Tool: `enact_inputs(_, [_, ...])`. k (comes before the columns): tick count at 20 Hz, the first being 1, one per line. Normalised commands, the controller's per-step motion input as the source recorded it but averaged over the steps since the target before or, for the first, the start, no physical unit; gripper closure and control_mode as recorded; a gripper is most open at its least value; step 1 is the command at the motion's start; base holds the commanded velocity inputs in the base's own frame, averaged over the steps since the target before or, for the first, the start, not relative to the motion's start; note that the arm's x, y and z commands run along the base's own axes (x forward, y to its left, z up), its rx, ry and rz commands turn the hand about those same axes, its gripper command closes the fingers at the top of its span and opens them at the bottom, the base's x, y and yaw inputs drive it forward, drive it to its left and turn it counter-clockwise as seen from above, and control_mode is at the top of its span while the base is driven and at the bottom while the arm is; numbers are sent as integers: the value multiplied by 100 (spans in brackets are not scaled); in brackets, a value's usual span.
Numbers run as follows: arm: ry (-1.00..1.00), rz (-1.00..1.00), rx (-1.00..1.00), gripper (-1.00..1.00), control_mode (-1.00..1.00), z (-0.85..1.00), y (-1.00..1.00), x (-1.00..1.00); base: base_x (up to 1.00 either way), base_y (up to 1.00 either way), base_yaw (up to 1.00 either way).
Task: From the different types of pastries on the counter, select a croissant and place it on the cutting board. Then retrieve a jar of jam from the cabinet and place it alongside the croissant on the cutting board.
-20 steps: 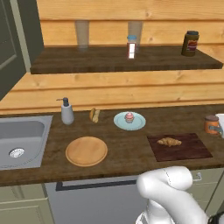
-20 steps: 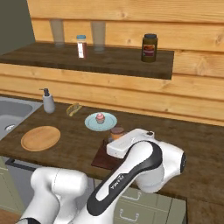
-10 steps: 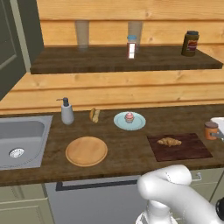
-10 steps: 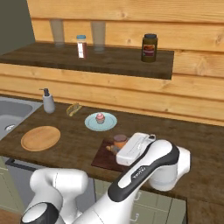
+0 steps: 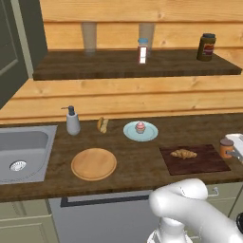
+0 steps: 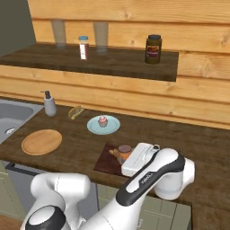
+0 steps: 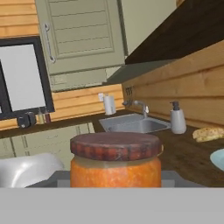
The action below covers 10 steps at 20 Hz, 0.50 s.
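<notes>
A croissant (image 5: pixel 183 154) lies on the dark cutting board (image 5: pixel 199 162) at the counter's right. My gripper (image 5: pixel 229 148) is shut on a jar of jam (image 5: pixel 226 147) with orange contents and a dark red lid, held upright at the board's right end. From the right base view the jar of jam (image 6: pixel 124 152) stands at the left side of my white hand, over the cutting board (image 6: pixel 104 162), with the croissant (image 6: pixel 114 153) partly hidden behind it. The jar of jam (image 7: pixel 116 164) looms large in the hand view. Whether it touches the board I cannot tell.
A cupcake on a blue plate (image 5: pixel 140 130), a bun-like pastry (image 5: pixel 101 124), a soap dispenser (image 5: pixel 72 121), a round wooden board (image 5: pixel 94 163) and a sink (image 5: pixel 23 147) sit to the left. The shelf above carries a dark jar (image 5: pixel 206 46), a shaker (image 5: pixel 142 50) and two glasses.
The hand has come down with the jar toward the right end of the cutting board, and the arm's elbow has swung right. The croissant has not moved.
</notes>
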Motion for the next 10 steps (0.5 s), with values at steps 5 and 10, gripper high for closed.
enact_inputs(5, [0,0,0,100,-100,-10,0,18,0,0,0])
enact_inputs(10, [0,0,0,100,-100,-22,0,11,0,0,0])
